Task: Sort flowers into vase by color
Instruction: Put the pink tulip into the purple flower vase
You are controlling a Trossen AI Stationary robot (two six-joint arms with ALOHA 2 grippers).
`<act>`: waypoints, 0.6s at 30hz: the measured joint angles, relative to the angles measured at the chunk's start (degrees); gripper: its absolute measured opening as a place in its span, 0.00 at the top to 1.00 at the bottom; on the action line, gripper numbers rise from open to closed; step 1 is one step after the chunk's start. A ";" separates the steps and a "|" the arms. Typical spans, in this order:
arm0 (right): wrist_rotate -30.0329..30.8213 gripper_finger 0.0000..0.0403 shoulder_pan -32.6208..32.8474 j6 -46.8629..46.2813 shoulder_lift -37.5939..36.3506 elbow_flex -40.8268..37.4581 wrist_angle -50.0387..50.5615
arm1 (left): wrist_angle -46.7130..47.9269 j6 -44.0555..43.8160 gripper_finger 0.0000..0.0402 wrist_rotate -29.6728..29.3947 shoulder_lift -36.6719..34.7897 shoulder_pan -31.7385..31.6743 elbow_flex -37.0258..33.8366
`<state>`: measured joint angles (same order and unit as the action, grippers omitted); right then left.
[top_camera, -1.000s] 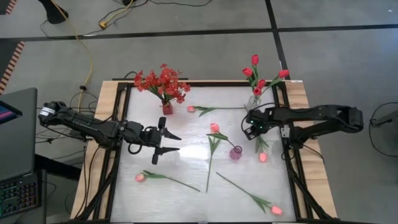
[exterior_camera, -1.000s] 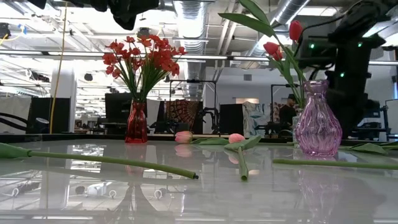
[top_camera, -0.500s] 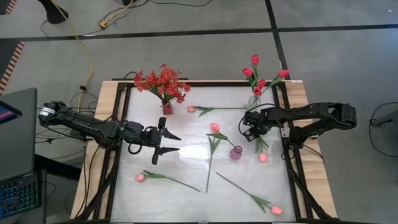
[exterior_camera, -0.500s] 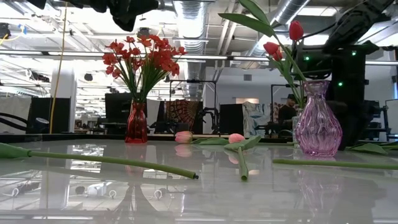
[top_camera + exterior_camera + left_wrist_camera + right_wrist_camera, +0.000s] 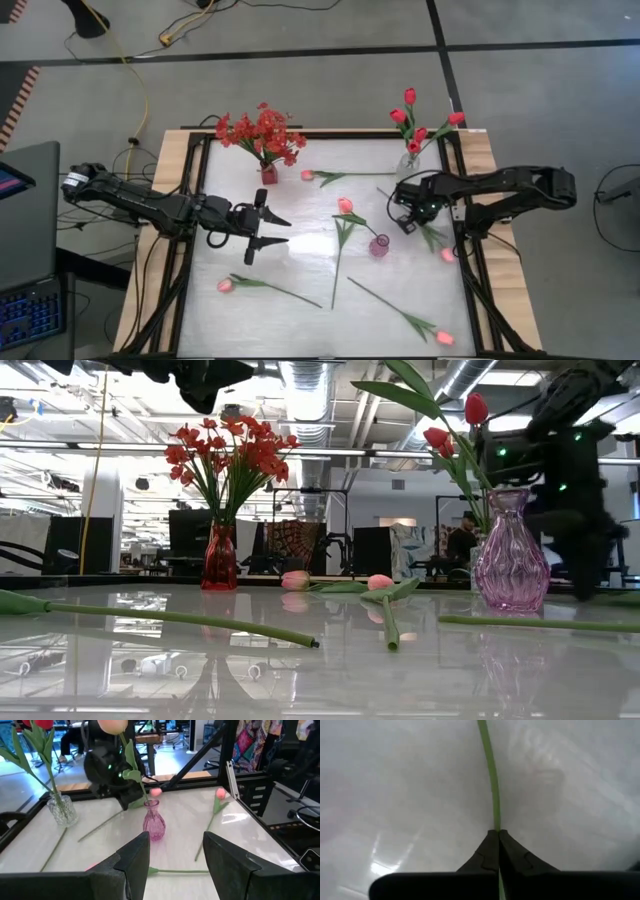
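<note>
1. Tulip (image 5: 446, 255) with pink head lies at the table's (image 5: 300, 215) right edge, its stem (image 5: 492, 785) running diagonally up-left into the right claw (image 5: 406, 224) (clamped together on it).
2. Pink vase (image 5: 379, 246) stands just beside that claw; clear vase (image 5: 408, 163) of red tulips behind.
3. Left claw (image 5: 272, 230) hovers mid-table, fingers apart, holding nothing.

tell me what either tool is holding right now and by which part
The right tool is shut on a pink tulip, gripping its green stem. The left tool is open and holds nothing.
</note>
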<state>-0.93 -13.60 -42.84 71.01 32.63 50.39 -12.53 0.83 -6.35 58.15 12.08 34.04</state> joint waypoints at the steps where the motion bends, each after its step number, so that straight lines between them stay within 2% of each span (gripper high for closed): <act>1: -0.02 0.93 0.74 -0.39 -0.70 0.97 0.52 | 0.12 -0.13 0.57 0.00 0.00 0.00 0.00; 7: 4.46 0.96 7.13 -3.37 -3.76 6.30 5.72 | 0.33 -0.49 0.57 0.00 0.00 0.00 0.00; 18: 21.66 0.95 17.81 -5.27 -6.24 15.53 11.33 | -0.15 -1.79 0.57 0.00 0.00 0.00 0.00</act>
<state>20.73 4.21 -48.11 64.77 48.16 61.71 -12.67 -0.96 -6.35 58.15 12.08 34.04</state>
